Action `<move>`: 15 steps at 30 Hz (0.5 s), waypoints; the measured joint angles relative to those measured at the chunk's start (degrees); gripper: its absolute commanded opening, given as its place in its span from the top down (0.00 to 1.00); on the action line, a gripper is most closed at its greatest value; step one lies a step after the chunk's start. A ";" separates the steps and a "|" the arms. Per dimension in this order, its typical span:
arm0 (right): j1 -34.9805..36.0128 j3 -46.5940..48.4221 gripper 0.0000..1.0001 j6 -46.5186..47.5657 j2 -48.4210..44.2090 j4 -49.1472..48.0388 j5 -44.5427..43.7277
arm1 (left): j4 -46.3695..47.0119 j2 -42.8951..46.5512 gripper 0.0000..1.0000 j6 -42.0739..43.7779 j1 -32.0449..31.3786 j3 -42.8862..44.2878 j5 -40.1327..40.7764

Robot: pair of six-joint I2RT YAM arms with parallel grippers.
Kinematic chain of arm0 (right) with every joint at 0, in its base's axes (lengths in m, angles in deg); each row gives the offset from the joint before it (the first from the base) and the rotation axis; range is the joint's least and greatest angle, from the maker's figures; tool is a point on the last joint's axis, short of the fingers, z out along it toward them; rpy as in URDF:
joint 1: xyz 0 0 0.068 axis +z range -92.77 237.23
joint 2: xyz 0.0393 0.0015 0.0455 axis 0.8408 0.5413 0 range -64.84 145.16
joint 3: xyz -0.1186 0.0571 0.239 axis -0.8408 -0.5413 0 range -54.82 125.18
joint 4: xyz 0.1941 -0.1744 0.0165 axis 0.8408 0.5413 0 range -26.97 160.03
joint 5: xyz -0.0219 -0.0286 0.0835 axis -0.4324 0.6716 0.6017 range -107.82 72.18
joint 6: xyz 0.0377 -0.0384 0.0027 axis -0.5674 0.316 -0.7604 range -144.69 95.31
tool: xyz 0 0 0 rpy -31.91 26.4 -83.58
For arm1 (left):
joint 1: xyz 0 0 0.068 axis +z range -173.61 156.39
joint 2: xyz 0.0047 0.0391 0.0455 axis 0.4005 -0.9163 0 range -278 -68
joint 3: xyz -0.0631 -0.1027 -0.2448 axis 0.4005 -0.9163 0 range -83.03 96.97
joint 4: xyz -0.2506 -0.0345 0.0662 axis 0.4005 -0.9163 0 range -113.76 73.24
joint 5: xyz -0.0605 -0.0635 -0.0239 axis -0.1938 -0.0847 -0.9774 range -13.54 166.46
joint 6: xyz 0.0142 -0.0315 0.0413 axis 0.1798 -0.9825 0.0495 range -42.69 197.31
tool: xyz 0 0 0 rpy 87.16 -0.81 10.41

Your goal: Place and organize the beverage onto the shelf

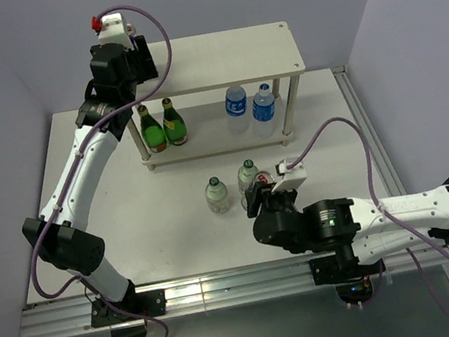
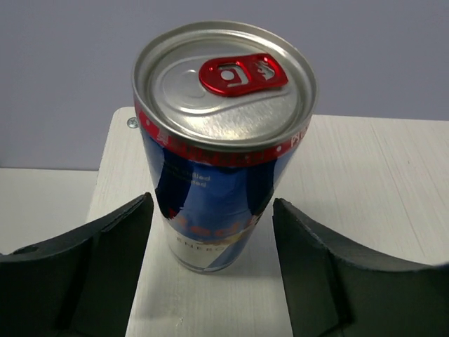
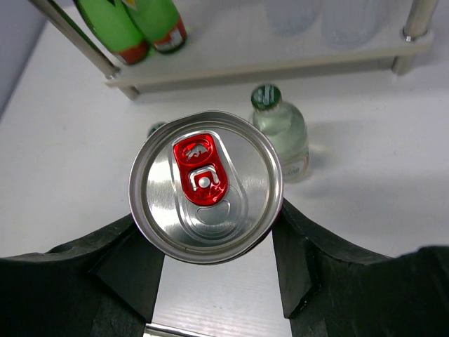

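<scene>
A blue-silver-red can (image 2: 221, 140) stands upright on the left end of the shelf's top board (image 2: 372, 182). My left gripper (image 2: 210, 214) is open around it, with a gap on each side. In the top view the left gripper (image 1: 118, 65) hides that can. My right gripper (image 3: 210, 221) is shut on a second can (image 3: 205, 186), also seen in the top view (image 1: 262, 179), above the table in front of the shelf (image 1: 224, 57). Two clear green-capped bottles (image 1: 218, 195) (image 1: 247, 173) stand on the table by the right gripper (image 1: 262, 192). Two blue-capped water bottles (image 1: 235, 102) (image 1: 263, 104) stand on the lower tier.
Two green glass bottles (image 1: 152, 129) (image 1: 173, 123) stand at the left of the lower tier. One clear bottle (image 3: 280, 130) is just beyond the held can and to its right. Walls close in at the back and on both sides.
</scene>
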 measured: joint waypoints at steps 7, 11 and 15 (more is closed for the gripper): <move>0.00 7.06 1.00 17.42 -2.97 -6.95 -3.76 | -0.70 1.66 0.01 -0.83 0.00 -2.14 -0.22; -1.90 12.61 1.00 31.08 -1.51 -15.02 -2.27 | -1.49 5.29 0.01 -2.36 -0.31 -5.68 0.04; -10.19 23.52 1.00 40.19 5.05 -18.88 3.74 | -2.93 15.04 0.01 -4.70 -2.84 -13.31 1.53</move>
